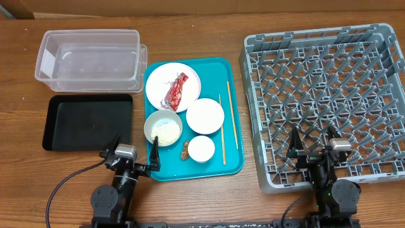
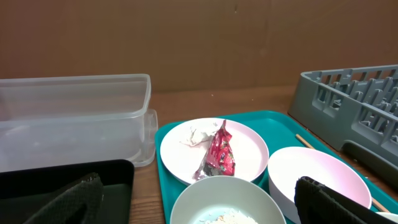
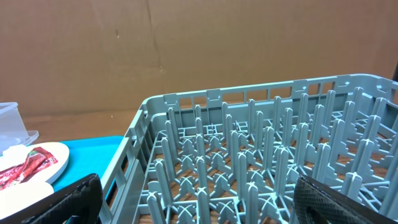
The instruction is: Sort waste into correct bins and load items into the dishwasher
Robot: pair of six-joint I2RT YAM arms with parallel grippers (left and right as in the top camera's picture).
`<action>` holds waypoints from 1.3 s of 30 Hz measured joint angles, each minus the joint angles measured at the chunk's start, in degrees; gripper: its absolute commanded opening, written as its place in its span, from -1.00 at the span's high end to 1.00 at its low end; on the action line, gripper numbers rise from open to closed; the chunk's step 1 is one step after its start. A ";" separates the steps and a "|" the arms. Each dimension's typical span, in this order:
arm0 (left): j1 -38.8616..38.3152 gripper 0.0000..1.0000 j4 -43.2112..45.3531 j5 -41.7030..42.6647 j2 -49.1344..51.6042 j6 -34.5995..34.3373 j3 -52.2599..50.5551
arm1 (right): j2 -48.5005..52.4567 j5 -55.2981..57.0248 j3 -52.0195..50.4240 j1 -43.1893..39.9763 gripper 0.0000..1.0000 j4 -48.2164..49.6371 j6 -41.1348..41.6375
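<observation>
Your left claw (image 1: pixel 135 151) is spread wide, empty, by the teal tray's (image 1: pixel 218 69) near left corner. Right claw (image 1: pixel 314 144) is wide too, over the grey rack. The red wrapper (image 1: pixel 176 90) lies on the white plate (image 1: pixel 158 79).

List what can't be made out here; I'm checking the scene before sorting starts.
Scrap: overhead, too small to identify.
Rice bowl: left wrist, cut off by the bottom edge.
Tissue: overhead, blurs into the white plate.
Rack: right wrist, cut off by the right edge.
</observation>
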 measured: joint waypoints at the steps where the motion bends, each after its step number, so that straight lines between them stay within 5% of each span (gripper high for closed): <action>1: 0.00 -1.00 0.00 0.00 0.00 0.00 0.00 | -0.02 0.00 0.00 0.00 -1.00 -0.02 0.00; 39: 0.00 -1.00 -0.09 -1.33 0.00 0.00 0.00 | -0.02 0.00 0.00 0.00 -1.00 0.04 0.00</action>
